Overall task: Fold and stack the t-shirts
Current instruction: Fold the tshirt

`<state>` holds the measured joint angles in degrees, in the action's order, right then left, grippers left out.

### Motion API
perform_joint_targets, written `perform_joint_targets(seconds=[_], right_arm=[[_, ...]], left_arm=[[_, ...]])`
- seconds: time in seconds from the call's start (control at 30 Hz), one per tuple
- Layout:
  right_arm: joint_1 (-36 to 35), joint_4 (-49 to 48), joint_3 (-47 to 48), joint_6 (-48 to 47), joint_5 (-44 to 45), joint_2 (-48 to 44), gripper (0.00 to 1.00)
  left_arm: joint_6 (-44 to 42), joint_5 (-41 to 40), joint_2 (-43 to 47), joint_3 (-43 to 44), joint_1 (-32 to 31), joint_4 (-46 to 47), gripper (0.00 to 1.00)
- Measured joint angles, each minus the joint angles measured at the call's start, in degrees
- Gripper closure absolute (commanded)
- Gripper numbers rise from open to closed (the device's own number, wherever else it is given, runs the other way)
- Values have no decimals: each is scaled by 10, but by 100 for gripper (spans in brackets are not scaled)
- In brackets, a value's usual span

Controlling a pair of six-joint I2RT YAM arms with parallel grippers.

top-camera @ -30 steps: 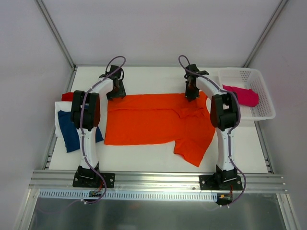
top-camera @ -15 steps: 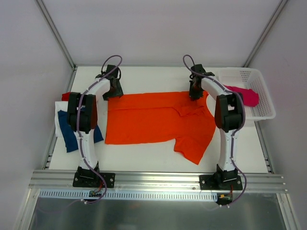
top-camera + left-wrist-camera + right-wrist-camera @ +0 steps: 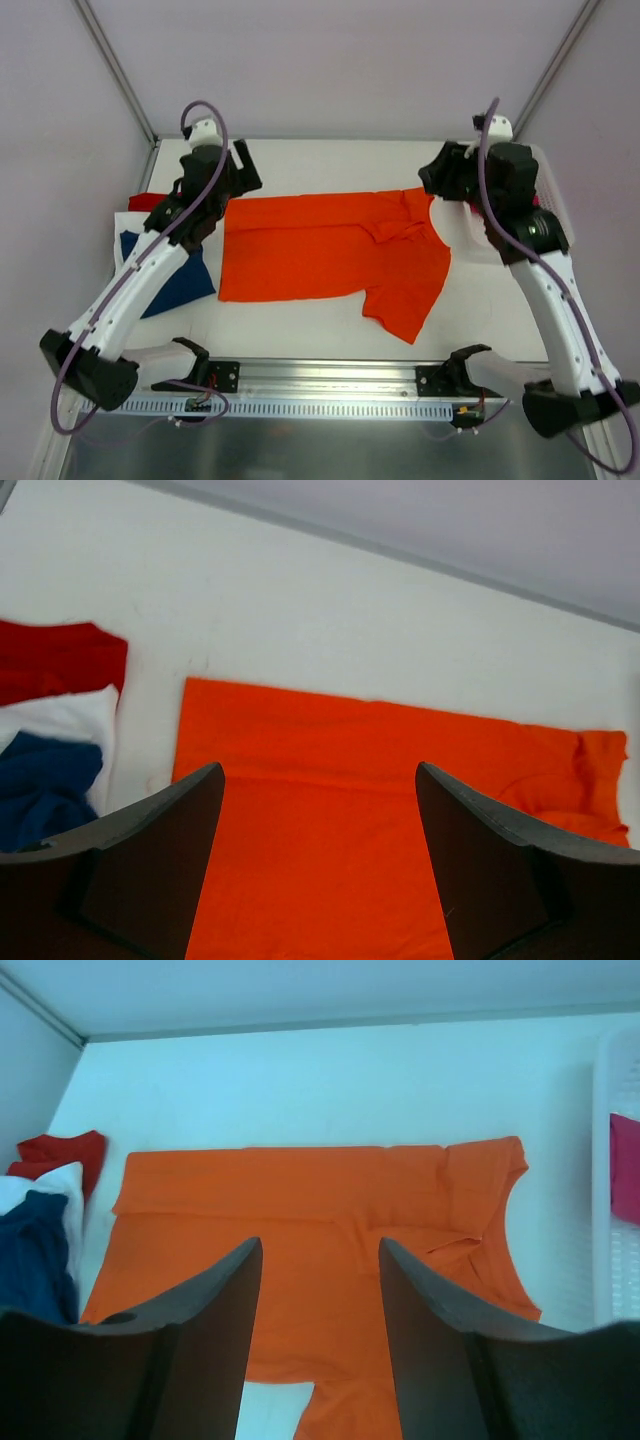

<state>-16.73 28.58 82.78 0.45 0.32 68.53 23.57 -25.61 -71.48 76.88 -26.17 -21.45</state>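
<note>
I had the orange t-shirt [image 3: 330, 255] spread across the middle of the white worktop [image 3: 330, 165], lying sideways with its collar toward the right end. A narrow band along its far edge was folded over onto the body. One sleeve stuck out toward the near edge on the right.

The left hand [image 3: 318, 775] hung above the shirt's far left corner, its fingers [image 3: 150, 860] spread wide with nothing between them and no cloth touching them. The right hand [image 3: 320, 1250] sat up off the worktop near the collar end, its fingers also parted and gripping nothing; through its camera I saw the whole shirt lying loose below.

At the left edge of the worktop, just beside the orange hem, were the other shirts: a red t-shirt [image 3: 55, 660] farthest from me, a white t-shirt [image 3: 60, 715] next to it, and a navy t-shirt [image 3: 45, 780] overlapping the white. On the right, the white basket [image 3: 612, 1080] held a pink t-shirt [image 3: 627, 1170].
</note>
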Motion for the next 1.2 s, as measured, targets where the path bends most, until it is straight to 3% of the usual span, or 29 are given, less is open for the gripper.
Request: perform_joint_targets(seconds=[0.13, 0.23, 0.33, 0.47, 0.83, 1.2], right_arm=[[-25, 12, -120, 19, 3, -123, 46], [-38, 23, -246, 43, 7, -154, 46], [-57, 38, -354, 66, 10, -151, 46], [-91, 59, -436, 100, 33, -146, 46], [-170, 54, -467, 174, 121, -80, 41], [-197, 69, -534, 238, 147, -103, 41]], left_arm=[[22, 14, 68, -146, 8, -2, 23], [36, 47, 69, -261, 7, -22, 24], [44, 59, 69, -319, 7, -50, 25], [49, 58, 48, -332, 7, -52, 27], [73, 59, -60, -351, -2, -52, 29], [103, 57, -65, -363, -24, -83, 29]])
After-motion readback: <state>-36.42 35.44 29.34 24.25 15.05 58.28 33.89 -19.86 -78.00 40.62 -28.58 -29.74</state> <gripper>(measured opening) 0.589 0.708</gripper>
